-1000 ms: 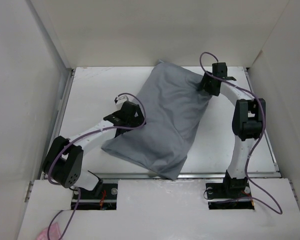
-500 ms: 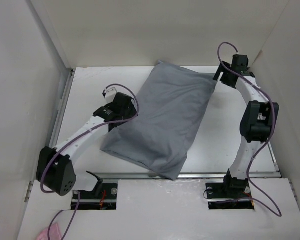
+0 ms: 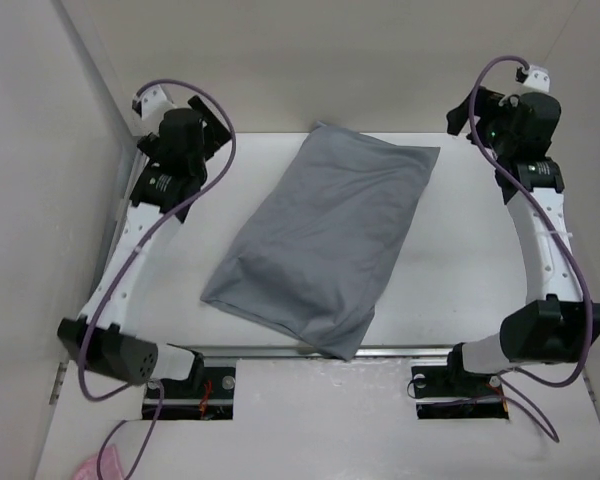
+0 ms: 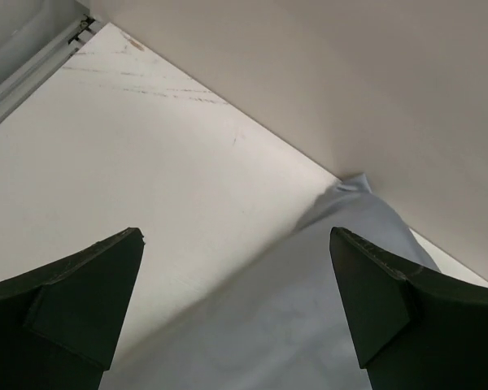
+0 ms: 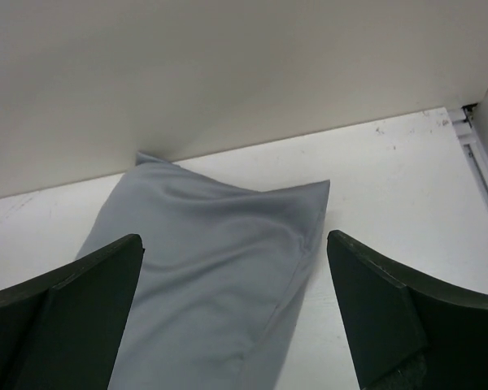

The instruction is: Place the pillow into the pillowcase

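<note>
Overhead, the pillowcase (image 3: 320, 250) lies plump and slanted on the white surface (image 3: 460, 250), one corner at the back wall (image 3: 360, 60) and the opposite corner at the near edge. The left arm (image 3: 130, 260) and right arm (image 3: 545, 230) reach up to the far corners, and their tips are well apart from the cloth on either side. From this view I cannot tell how the fingers stand.

From the left wrist, the left fingers (image 4: 73, 309) are spread wide with nothing between them. The pillowcase sits ahead of and below the gap, closer to the right-hand finger, and its far corner meets the wall.

From the right wrist, the right fingers (image 5: 398, 317) are likewise released and hold nothing. The grey cloth lies ahead of them, nearer the left-hand finger and reaching into the gap. Bare surface lies ahead of the right-hand finger.
</note>
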Motion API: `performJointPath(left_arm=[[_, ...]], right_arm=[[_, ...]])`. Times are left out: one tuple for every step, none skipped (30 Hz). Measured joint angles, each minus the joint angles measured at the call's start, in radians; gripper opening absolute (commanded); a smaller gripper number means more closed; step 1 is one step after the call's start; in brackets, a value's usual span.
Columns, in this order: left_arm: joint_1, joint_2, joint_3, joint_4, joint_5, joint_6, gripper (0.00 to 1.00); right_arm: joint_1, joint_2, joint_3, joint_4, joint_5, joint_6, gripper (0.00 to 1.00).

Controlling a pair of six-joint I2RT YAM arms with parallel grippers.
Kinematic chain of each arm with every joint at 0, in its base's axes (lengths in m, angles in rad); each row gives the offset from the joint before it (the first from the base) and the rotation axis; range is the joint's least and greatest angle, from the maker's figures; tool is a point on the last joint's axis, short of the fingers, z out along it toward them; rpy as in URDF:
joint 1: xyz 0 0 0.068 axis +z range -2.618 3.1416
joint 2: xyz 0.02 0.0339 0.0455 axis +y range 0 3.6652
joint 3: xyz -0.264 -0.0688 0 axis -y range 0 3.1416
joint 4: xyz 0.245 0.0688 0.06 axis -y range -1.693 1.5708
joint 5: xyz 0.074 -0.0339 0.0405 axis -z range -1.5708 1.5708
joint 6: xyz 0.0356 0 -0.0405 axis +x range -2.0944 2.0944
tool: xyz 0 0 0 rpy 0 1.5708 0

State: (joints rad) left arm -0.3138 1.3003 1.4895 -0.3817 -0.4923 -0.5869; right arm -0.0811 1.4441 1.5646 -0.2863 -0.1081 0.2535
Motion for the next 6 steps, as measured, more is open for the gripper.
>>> performJointPath(left_arm=[[0.018, 0.056, 0.048, 0.0, 0.008, 0.008, 1.0], [0.033, 0.108, 0.084, 0.001, 0.02, 0.016, 1.0], [0.044, 0.154, 0.106, 0.0, 0.033, 0.022, 1.0], [0.053, 0.19, 0.116, -0.001, 0.049, 0.027, 1.0], [0.058, 0.217, 0.117, -0.005, 0.062, 0.031, 1.0], [0.063, 0.239, 0.115, -0.013, 0.082, 0.037, 1.0]], right_arm=[[0.0, -0.011, -0.025, 0.005, -0.005, 0.0, 1.0], [0.0, -0.019, -0.053, 0.008, -0.009, 0.0, 1.0], [0.0, -0.024, -0.078, 0.007, -0.01, 0.0, 1.0], [0.0, -0.024, -0.1, 0.004, -0.01, 0.0, 1.0], [0.0, -0.024, -0.121, 0.004, -0.01, 0.0, 1.0], [0.0, -0.024, -0.138, 0.002, -0.009, 0.0, 1.0]])
